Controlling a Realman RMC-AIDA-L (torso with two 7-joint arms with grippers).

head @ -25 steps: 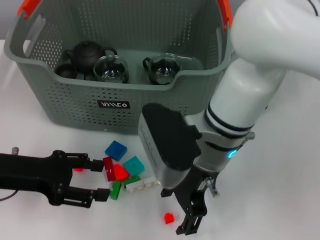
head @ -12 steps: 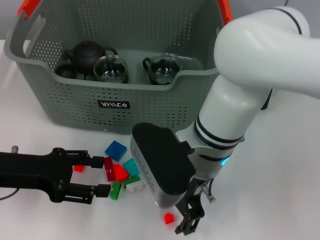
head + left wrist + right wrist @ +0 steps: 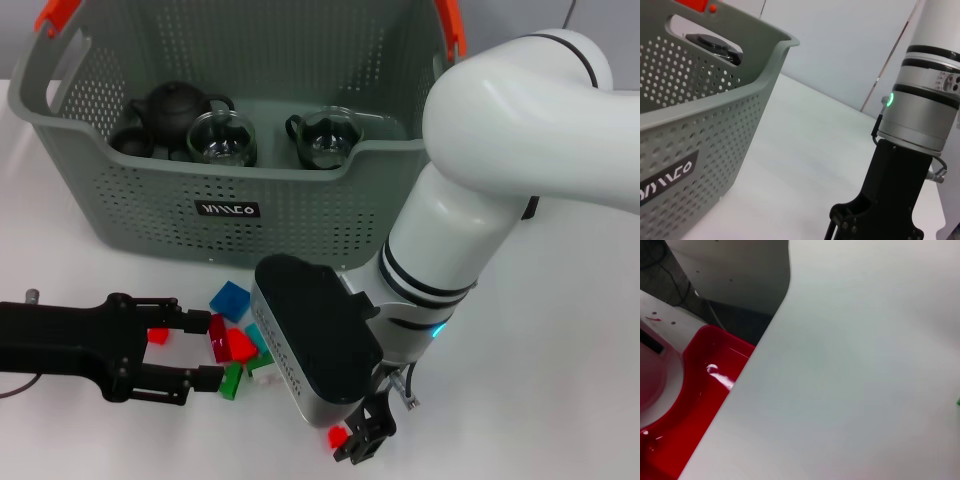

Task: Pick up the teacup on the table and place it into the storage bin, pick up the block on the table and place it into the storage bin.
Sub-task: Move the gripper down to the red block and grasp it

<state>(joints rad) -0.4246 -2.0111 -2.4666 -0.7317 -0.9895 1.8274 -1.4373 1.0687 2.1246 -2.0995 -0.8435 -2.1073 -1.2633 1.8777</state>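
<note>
A grey-green perforated storage bin point(image 3: 250, 190) with orange handle clips is set at the far side of a white table point(image 3: 570, 330). Inside it are seen a dark teapot point(image 3: 175, 108) and two glass teacups point(image 3: 222, 138) side by side. On the table just in front of the bin, a small heap of coloured blocks point(image 3: 240, 345) is gathered: blue, teal, red, green and white. The left gripper point(image 3: 205, 352) is held low at the near left, its fingers spread, with a dark red block just beyond the tips. The right gripper point(image 3: 362, 440) is lowered at the near edge over a lone red block point(image 3: 338, 436); its fingers are spread, though whether they are closing cannot be told.
</note>
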